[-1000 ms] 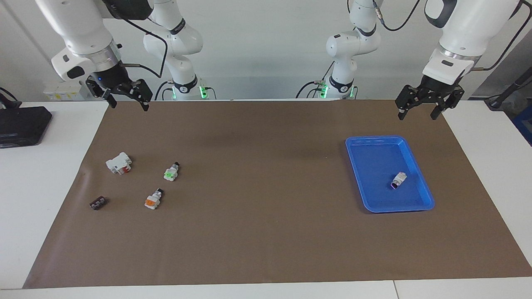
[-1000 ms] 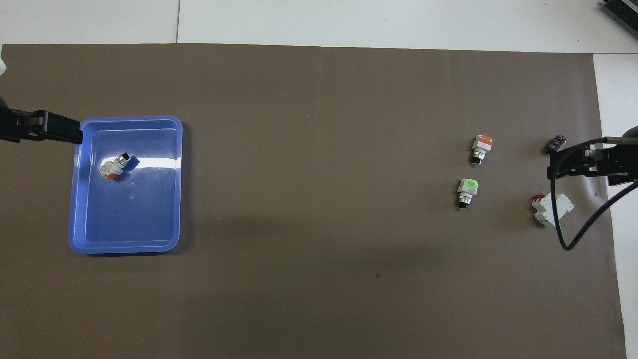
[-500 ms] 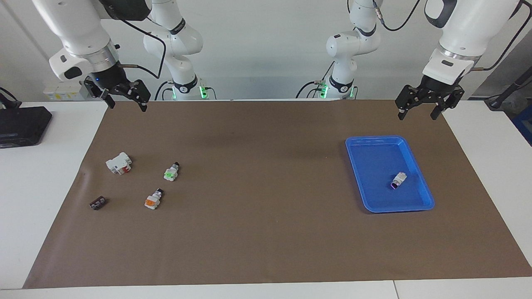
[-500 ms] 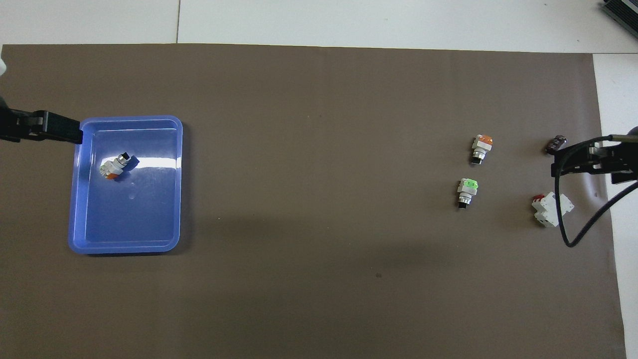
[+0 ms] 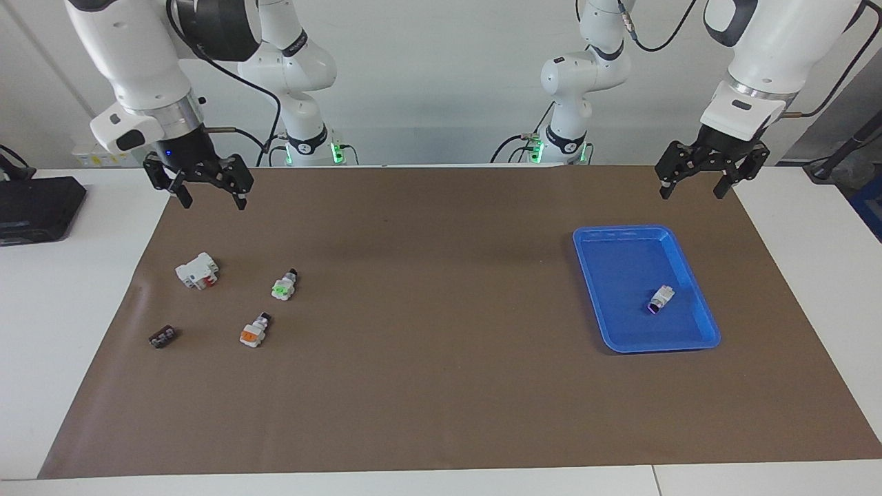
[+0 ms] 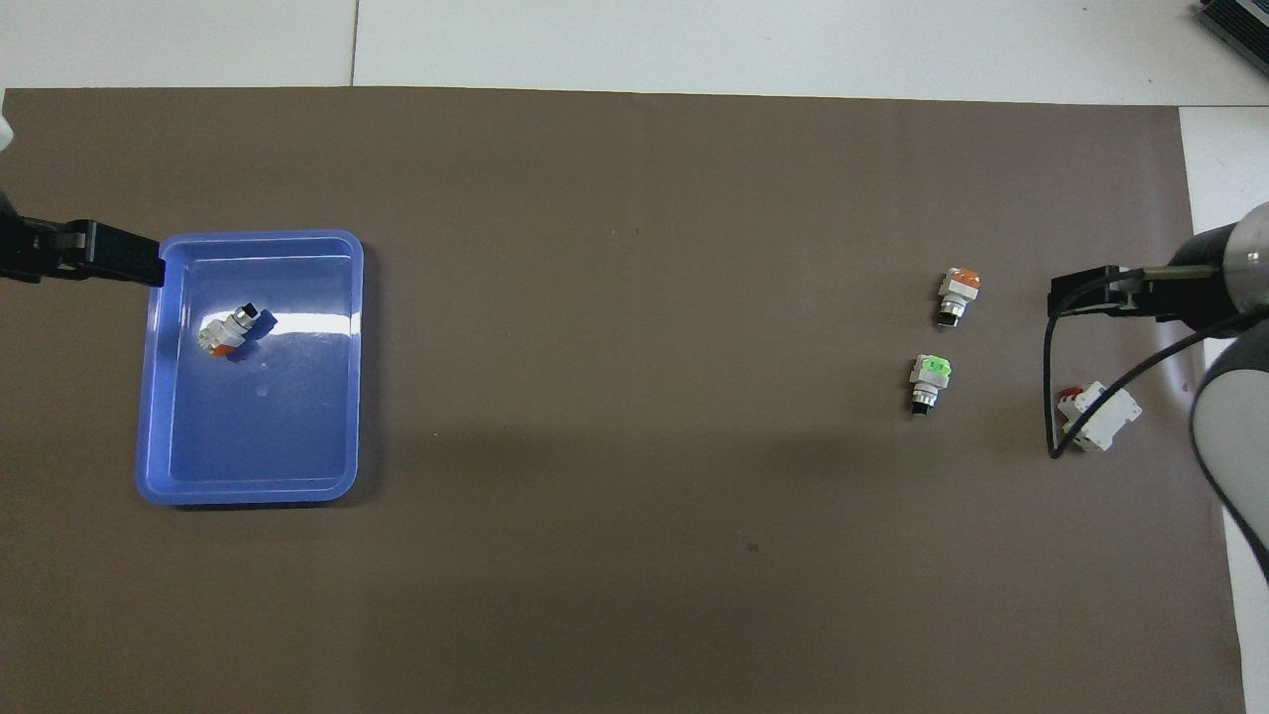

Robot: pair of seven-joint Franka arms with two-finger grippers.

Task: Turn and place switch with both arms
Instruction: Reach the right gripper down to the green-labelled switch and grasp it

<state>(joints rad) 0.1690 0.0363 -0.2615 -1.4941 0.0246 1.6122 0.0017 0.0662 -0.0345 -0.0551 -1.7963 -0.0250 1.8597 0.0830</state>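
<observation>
Green-faced blocky switch point(image 5: 283, 287) on matte mat point(image 5: 441, 386)

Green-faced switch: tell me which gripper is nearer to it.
Right. The right gripper hangs open over the mat's edge at the green-faced switch's end of the table. The left gripper waits open over the opposite end, near the blue tray.

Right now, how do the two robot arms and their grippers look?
Both are large glossy white jointed arms with dark joint bands and black cables. The right arm ends in a black two-finger right gripper; the left arm ends in a matching left gripper. Green lights glow at both bases.
</observation>
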